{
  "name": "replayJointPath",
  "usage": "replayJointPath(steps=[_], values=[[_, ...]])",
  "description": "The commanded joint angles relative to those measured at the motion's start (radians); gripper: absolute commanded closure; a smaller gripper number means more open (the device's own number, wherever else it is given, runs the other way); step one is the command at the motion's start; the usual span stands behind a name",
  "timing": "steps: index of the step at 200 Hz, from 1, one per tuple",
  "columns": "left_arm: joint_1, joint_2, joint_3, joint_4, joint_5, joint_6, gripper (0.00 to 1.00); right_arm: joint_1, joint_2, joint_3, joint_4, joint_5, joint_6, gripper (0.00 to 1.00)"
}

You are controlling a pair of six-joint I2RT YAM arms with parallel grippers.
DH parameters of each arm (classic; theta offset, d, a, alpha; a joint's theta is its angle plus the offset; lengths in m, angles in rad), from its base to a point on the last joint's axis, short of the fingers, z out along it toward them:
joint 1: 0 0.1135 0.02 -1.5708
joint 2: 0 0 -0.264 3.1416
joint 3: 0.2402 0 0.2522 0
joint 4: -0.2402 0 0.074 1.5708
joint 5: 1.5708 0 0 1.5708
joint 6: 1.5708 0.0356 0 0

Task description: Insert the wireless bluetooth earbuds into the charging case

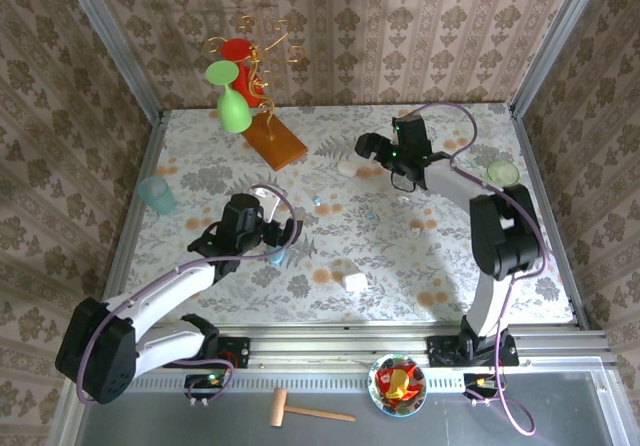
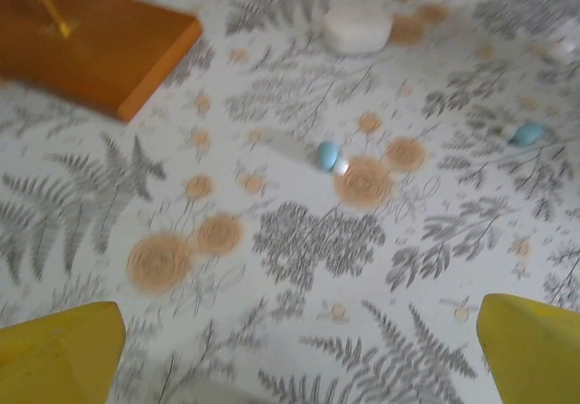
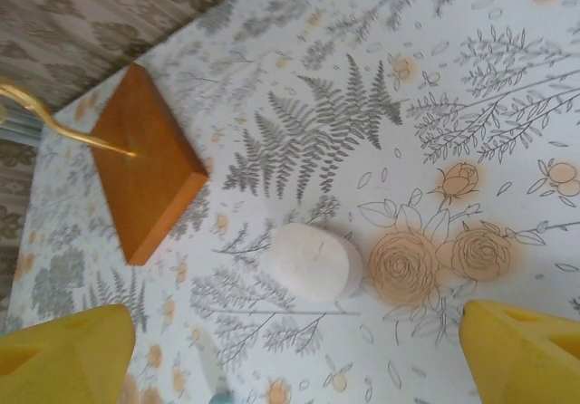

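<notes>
A white oval charging case (image 3: 317,259) lies closed on the floral cloth, below and between the wide-apart yellow fingers of my right gripper (image 3: 294,360), which is open and empty. From above, that case (image 1: 347,168) sits just under the right gripper (image 1: 366,150). Two pale blue earbuds (image 2: 327,155) (image 2: 527,133) lie on the cloth ahead of my left gripper (image 2: 304,359), also open and empty. In the top view the left gripper (image 1: 283,228) hovers mid-table, with small earbuds (image 1: 318,206) (image 1: 415,231) scattered to its right.
An orange wooden base (image 1: 275,141) with a gold wire stand holds green and red glasses at the back. A second white case (image 1: 355,281) lies near the front. A teal cup (image 1: 157,194) stands left, a green glass cup (image 1: 502,172) right.
</notes>
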Motion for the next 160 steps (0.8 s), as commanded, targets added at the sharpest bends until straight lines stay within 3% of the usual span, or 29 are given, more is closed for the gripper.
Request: replayJointPath(steps=[1,51,91,130,160], values=[[-0.025,-0.001,0.032,-0.273,-0.097,-0.094,0.00,0.016,-0.089,-0.078,-0.041,0.020,-0.090,0.07],[-0.035,0.107,0.105,-0.428,-0.066,-0.162,0.09,0.030,-0.199,-0.183,-0.059,0.034,-0.110,0.06],[-0.045,0.218,0.127,-0.426,-0.034,-0.158,0.24,0.030,-0.202,-0.186,-0.053,0.025,-0.107,0.07],[-0.067,0.273,0.143,-0.436,-0.033,-0.162,0.27,0.030,-0.192,-0.166,-0.056,0.026,-0.108,0.07],[-0.067,0.290,0.137,-0.441,-0.027,-0.175,0.39,0.030,-0.181,-0.166,-0.050,0.024,-0.104,0.07]])
